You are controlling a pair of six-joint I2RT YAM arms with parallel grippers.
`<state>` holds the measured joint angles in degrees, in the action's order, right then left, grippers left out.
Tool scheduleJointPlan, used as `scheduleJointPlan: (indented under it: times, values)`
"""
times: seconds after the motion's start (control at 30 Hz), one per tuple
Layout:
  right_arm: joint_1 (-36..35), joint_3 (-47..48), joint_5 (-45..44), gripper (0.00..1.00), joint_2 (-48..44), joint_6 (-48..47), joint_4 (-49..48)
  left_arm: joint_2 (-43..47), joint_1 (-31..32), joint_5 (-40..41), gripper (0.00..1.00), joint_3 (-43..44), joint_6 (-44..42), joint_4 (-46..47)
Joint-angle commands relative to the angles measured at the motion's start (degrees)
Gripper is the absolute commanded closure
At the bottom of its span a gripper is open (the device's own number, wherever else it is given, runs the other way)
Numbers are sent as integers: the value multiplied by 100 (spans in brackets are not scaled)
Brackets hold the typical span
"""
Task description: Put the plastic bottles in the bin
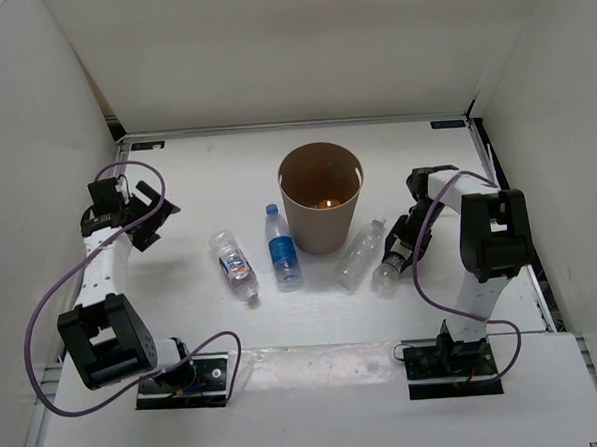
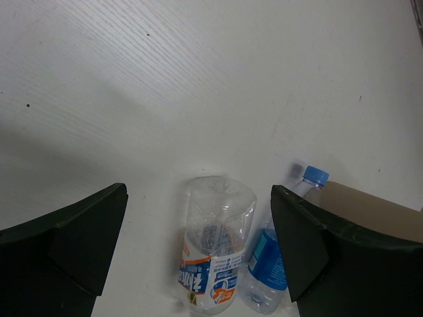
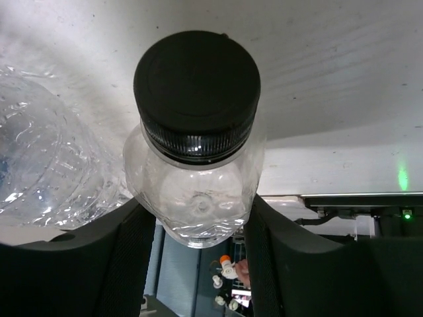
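The bin (image 1: 320, 197) is standing upright at mid-table, open end up.

The right gripper (image 1: 398, 246) is sitting low, to the right of the bin and nearer the arm bases. Its jaws are clamping the body of the short black-capped bottle (image 1: 387, 273). In the right wrist view the fingers (image 3: 132, 264) are pressing both sides of that bottle (image 3: 197, 132).

The plain unlabelled bottle (image 1: 360, 255) is lying between the clamped bottle and the bin, and is just clear of the bin's base.

The blue-labelled bottle (image 1: 283, 246) is lying just left of the bin, and the white-and-blue-labelled bottle (image 1: 234, 265) is lying further left.

The left gripper (image 1: 143, 217) is hanging well left of the bin, with its jaws spread wide and gripping nothing.
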<state>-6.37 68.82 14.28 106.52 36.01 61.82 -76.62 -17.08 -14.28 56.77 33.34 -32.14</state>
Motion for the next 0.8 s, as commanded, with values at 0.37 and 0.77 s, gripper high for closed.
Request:
scheduleJointPlan:
  times: [0.37,0.77]
  values:
    - [197,1614,-900,100,-975,-41,978,121,-14,22,0,9,58,103]
    - [-530,5570,-1726,100,-1179,-173,1253,-151,-23,-48,0,299,41,85]
